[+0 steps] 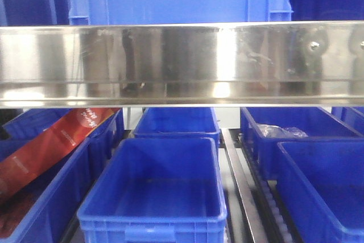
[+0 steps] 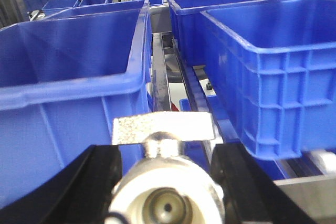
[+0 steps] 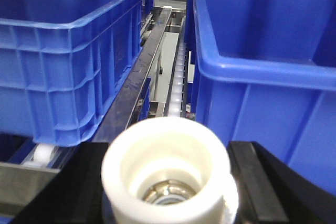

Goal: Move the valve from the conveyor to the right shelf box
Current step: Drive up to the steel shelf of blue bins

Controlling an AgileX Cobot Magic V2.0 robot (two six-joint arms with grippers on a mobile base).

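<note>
Clamping the valve (image 2: 165, 187) in the left gripper (image 2: 168, 179), with black fingers (image 2: 86, 187) tight against both flanks of its round metal body. Showing the flat silver handle on top, lying crosswise, and the open bore turned toward the left wrist camera. Holding it in the air in front of the shelf, facing a left blue box (image 2: 68, 93) close by and a right blue box (image 2: 273, 77) just beyond, with a steel rail (image 2: 160, 77) running between them.

Gripping a white cylindrical part (image 3: 168, 156) in the right gripper (image 3: 168, 182) too, closed on it from both sides, with a metal nut sitting inside its wide mouth; not being able to tell whether this is a second valve. Pointing it toward a tall blue box (image 3: 63, 61) on the left and a near blue box (image 3: 262, 93) on the right, with a line of white rollers (image 3: 177, 82) in the gap.

Looking from the front camera past a polished steel beam (image 1: 182, 61) and down onto rows of boxes, with a middle blue box (image 1: 153, 214) nearest. Finding a red package (image 1: 51, 140) leaning in a box at the left and a crumpled clear bag (image 1: 278, 131) in a far box at the right
</note>
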